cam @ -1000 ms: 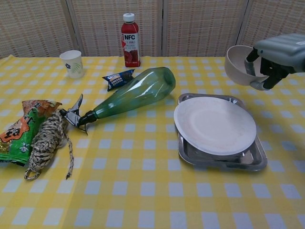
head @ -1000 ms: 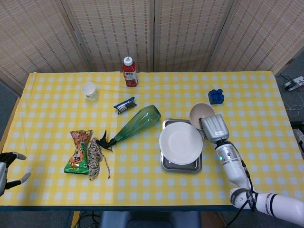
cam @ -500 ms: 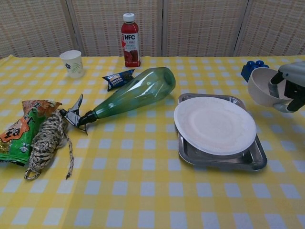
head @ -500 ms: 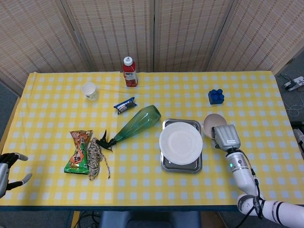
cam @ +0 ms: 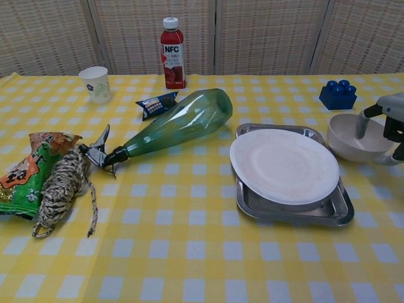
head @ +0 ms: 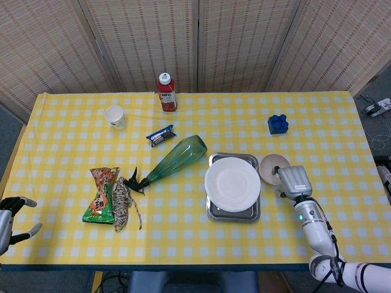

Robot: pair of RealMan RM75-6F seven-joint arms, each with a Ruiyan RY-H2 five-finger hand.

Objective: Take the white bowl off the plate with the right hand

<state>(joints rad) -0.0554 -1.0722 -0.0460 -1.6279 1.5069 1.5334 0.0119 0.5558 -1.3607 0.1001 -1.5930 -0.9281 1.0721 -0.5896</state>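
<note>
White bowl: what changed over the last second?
The right hand, holding the white bowl, carried it from above the plate's far right edge rightward and down to the tablecloth beside the tray; its fingers have opened astride the rim. Everything else stayed put.

Shiny metal tray [cam: 341, 214], matt white plate [cam: 284, 165] — glossy green bottle [cam: 183, 126]

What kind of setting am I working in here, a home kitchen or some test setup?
Most likely a staged test setup, not a kitchen: a table in a yellow checked cloth before woven folding screens, with unrelated props scattered about, such as a blue toy block, a rope bundle and a green spray bottle.
</note>
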